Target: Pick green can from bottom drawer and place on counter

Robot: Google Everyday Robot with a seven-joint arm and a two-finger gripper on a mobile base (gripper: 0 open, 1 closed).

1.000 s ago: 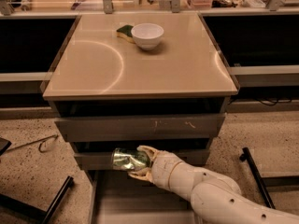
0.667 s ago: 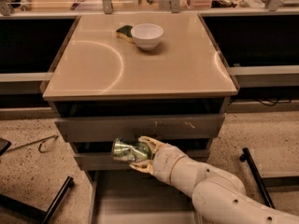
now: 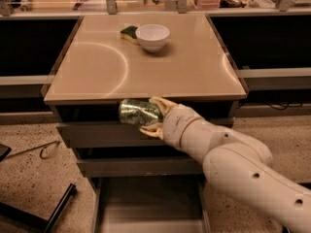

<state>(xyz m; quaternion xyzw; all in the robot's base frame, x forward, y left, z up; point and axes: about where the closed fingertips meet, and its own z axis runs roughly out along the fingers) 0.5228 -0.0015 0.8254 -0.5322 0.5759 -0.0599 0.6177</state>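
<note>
The green can [image 3: 137, 112] is a shiny dented metallic can, held on its side in my gripper [image 3: 151, 115], which is shut on it. The can hangs in front of the counter's front edge, just below the tabletop level. My white arm [image 3: 228, 164] reaches in from the lower right. The bottom drawer [image 3: 146, 203] is pulled out below, its grey floor bare. The counter [image 3: 146, 62] is a glossy tan tabletop with a pale reflection arc at its left.
A white bowl [image 3: 152, 37] stands at the back of the counter with a green-and-yellow sponge [image 3: 129, 33] beside it. Two grey drawer fronts [image 3: 97, 135] sit under the tabletop. Black bars [image 3: 43, 212] lie on the speckled floor at left.
My gripper has lifted the can up from in front of the lower drawer fronts to the height of the counter's front edge.
</note>
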